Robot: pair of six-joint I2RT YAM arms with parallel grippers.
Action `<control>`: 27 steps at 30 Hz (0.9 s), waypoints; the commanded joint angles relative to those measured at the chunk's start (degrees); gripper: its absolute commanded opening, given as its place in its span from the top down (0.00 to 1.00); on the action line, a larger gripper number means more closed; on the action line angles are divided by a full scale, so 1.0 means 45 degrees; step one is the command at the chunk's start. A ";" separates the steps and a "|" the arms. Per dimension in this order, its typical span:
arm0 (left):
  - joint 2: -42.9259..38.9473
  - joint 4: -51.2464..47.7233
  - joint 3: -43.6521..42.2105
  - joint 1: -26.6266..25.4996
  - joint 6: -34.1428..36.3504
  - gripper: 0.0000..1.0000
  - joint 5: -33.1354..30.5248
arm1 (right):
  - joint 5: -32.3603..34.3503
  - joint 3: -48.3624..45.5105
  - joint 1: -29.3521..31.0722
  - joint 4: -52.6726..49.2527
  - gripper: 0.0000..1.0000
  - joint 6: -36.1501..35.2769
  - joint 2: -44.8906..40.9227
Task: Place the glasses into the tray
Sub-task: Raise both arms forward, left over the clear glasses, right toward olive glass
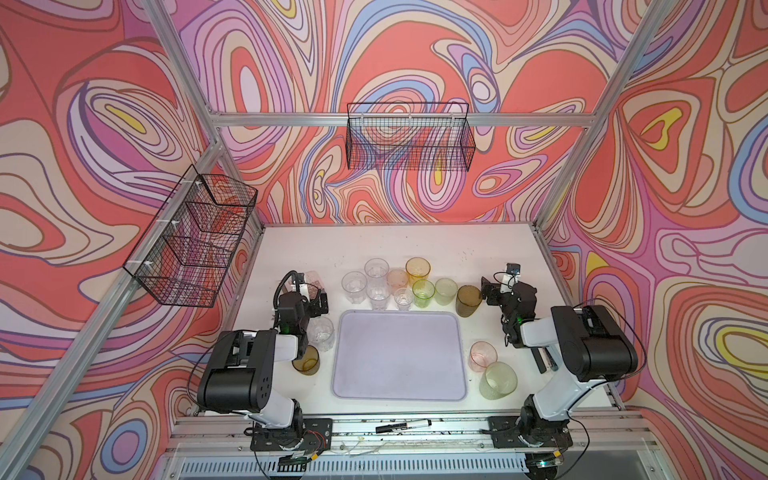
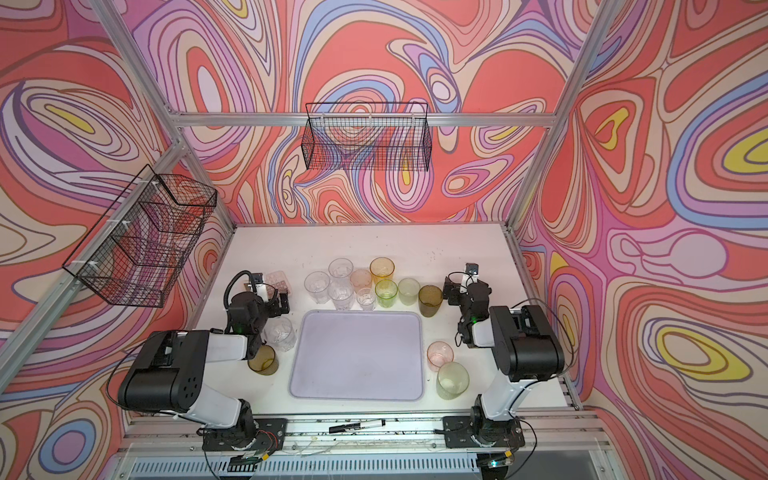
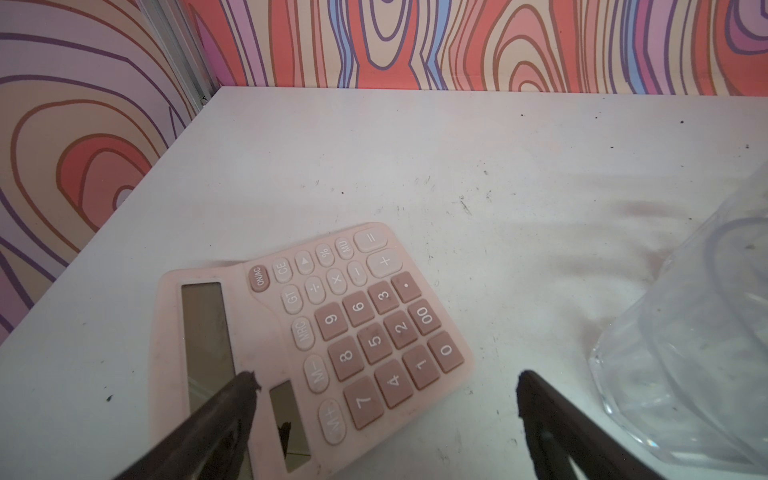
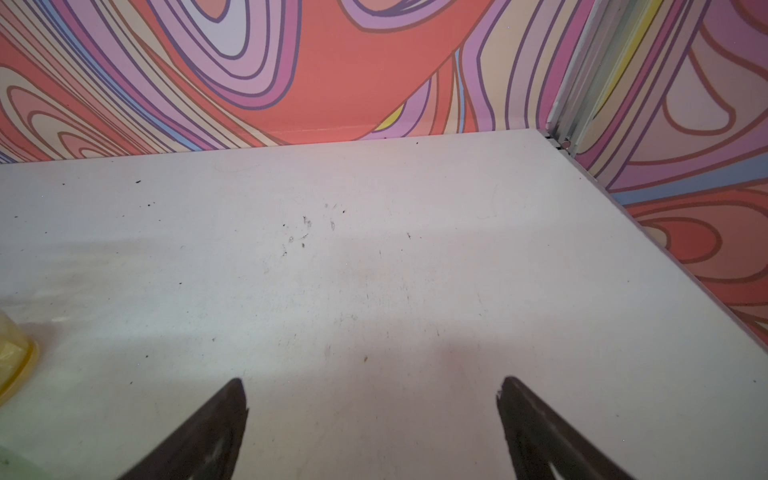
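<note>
The lavender tray (image 1: pixel 399 355) (image 2: pixel 357 355) lies empty at the table's middle in both top views. Behind it stand several glasses: clear (image 1: pixel 354 286), peach (image 1: pixel 397 280), amber (image 1: pixel 417 270), green (image 1: pixel 423 293) and olive-brown (image 1: pixel 468 300). A clear glass (image 1: pixel 322 332) and an olive-brown one (image 1: pixel 306 359) stand left of the tray. A pink glass (image 1: pixel 483 355) and a light green one (image 1: pixel 498 380) stand to its right. My left gripper (image 1: pixel 316 296) (image 3: pixel 386 378) hangs open over a calculator, beside a clear glass (image 3: pixel 698 353). My right gripper (image 1: pixel 489 290) (image 4: pixel 374 383) is open over bare table beside the olive-brown glass.
A pink calculator (image 3: pixel 332 332) (image 1: pixel 311 282) lies at the left behind the left gripper. Black wire baskets hang on the back wall (image 1: pixel 409 139) and the left wall (image 1: pixel 195 232). A black marker (image 1: pixel 403 426) rests on the front rail.
</note>
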 commanded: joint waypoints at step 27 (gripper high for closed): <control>-0.4674 -0.7653 0.3060 -0.2248 -0.2346 0.00 -0.4787 | 0.1567 0.4754 0.0061 -1.1412 0.01 0.1856 -0.3981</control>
